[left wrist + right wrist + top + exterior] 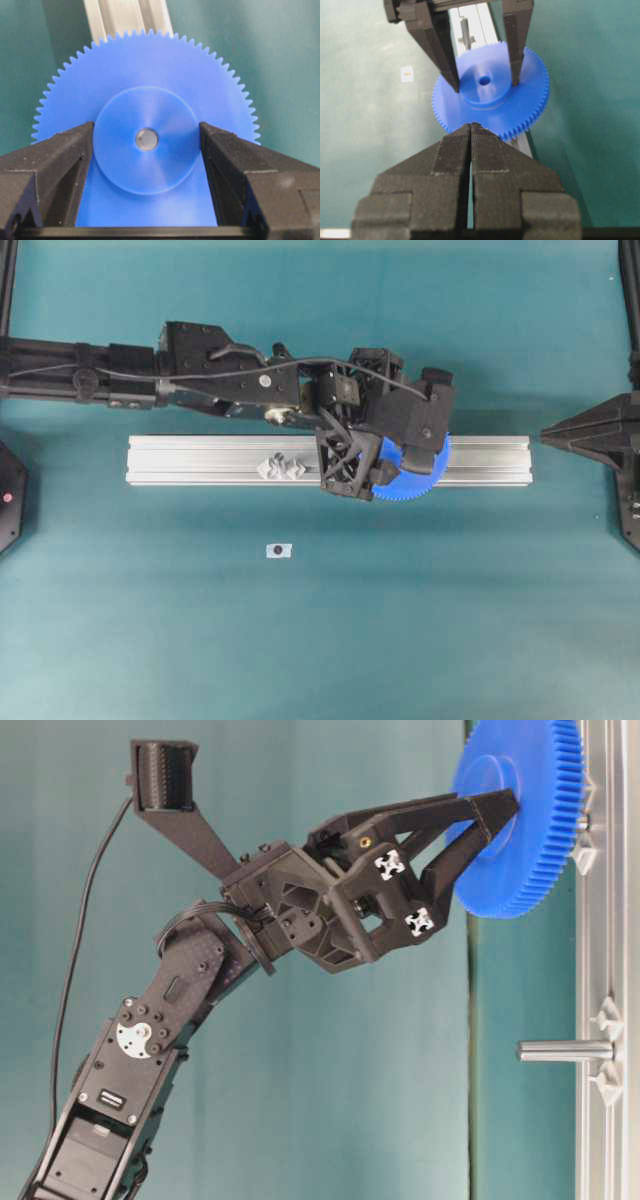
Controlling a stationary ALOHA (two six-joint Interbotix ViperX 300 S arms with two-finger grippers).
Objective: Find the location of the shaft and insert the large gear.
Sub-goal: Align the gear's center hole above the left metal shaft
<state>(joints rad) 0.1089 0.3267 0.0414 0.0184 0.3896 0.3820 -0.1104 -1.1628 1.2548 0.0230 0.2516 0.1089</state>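
Your right wrist camera: the large gear [492,95] held flat over the rail [485,30].

You see the left gripper [484,85] reaching in from the top, its black fingers [442,47] pressed against either side of the raised hub. Your right gripper [471,127] fills the foreground with its pads together, holding nothing. A grey pin [466,32] stands on the rail behind the gear; a small white tag [407,74] lies on the teal table [365,140].
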